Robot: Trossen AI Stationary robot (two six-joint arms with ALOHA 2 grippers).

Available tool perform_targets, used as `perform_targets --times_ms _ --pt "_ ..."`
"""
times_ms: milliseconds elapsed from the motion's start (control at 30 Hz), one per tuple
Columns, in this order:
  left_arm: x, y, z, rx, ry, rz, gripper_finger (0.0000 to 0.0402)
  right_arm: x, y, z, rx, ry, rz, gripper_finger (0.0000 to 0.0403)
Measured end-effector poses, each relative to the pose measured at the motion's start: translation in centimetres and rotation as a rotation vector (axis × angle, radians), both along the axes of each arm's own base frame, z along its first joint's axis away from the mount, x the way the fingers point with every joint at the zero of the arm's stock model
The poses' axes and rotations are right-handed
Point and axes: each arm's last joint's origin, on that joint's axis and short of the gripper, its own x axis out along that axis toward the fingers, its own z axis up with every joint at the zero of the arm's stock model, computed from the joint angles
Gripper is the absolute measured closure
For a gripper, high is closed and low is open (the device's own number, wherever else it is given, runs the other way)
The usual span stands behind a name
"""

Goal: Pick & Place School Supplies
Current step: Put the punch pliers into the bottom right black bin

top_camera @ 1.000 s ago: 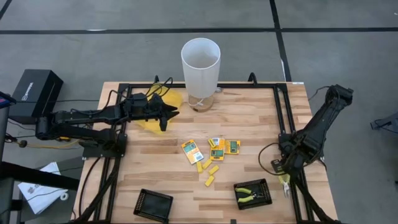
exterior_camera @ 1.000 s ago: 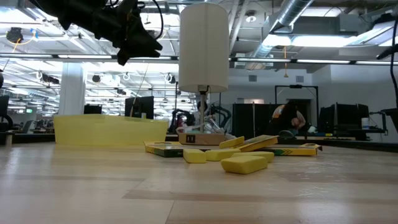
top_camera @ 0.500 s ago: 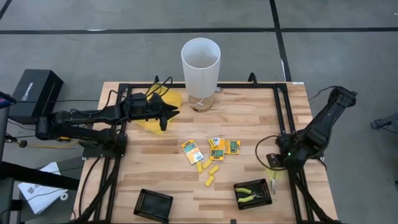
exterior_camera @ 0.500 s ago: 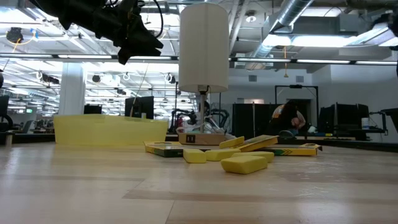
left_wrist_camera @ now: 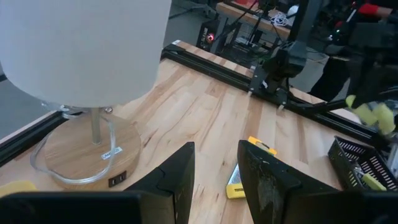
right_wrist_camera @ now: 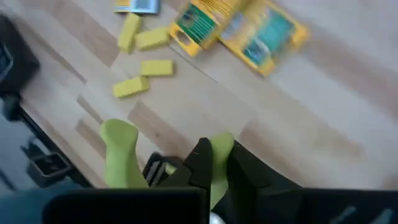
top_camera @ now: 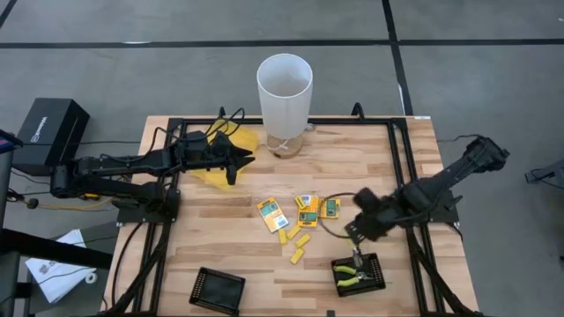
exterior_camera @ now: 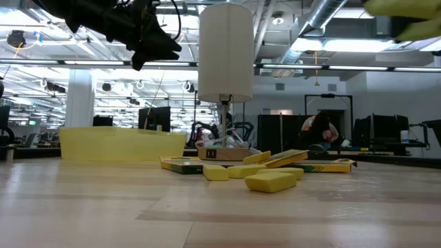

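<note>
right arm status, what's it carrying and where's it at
Right gripper shut on yellow-green pliers, above the right black tray, which already holds one pair. Left gripper idle by the lamp. Nothing in the way.

A tall white cylindrical lamp (top_camera: 285, 97) on a round wooden base is positioned at the far edge of the wooden table (top_camera: 352, 167). Two square black mesh trays (top_camera: 218, 290) are located along the near edge. A translucent yellow pouch (top_camera: 231, 151) is laid left of the lamp.

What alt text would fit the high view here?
The right gripper, shut on a small green-handled plier tool, hangs over the black tray near the table's front right. The left gripper waits open near the yellow pouch, beside the white lamp.
</note>
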Motion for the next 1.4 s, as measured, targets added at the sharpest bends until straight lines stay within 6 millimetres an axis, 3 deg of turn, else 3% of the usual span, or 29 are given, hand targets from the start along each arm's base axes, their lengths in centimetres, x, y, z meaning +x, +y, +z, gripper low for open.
perform_targets --times_ms 133,267,500,633,967,1233,1400 --pt "0.1 -0.2 0.1 -0.037 -0.017 -0.016 0.0284 2.6 -0.3 0.6 -0.089 -0.009 0.224 0.0386" --pt "0.1 -0.3 0.1 -0.084 -0.035 -0.04 0.0284 3.9 -0.7 1.6 -0.197 -0.041 0.463 0.0386" --pt "0.2 -0.4 0.2 -0.21 -0.076 -0.037 0.0284 4.2 -0.9 1.7 -0.291 -0.065 0.957 0.0386" --pt "0.2 -0.4 0.3 -0.268 -0.099 -0.021 0.0284 3.8 -0.1 1.7 -0.292 -0.088 1.124 0.0386" --pt "0.2 -0.4 0.5 -0.304 -0.118 -0.013 0.0284 3.7 3.0 1.5 -0.278 -0.206 1.254 0.0386" --pt "0.2 -0.4 0.5 -0.307 -0.12 -0.025 0.0284 4.8 5.2 -2.3 -0.23 -0.127 1.292 0.0386" --pt "0.2 -0.4 0.5 -0.309 -0.123 -0.039 0.0284 6.1 6.2 -3.6 -0.198 -0.164 1.292 0.0386"
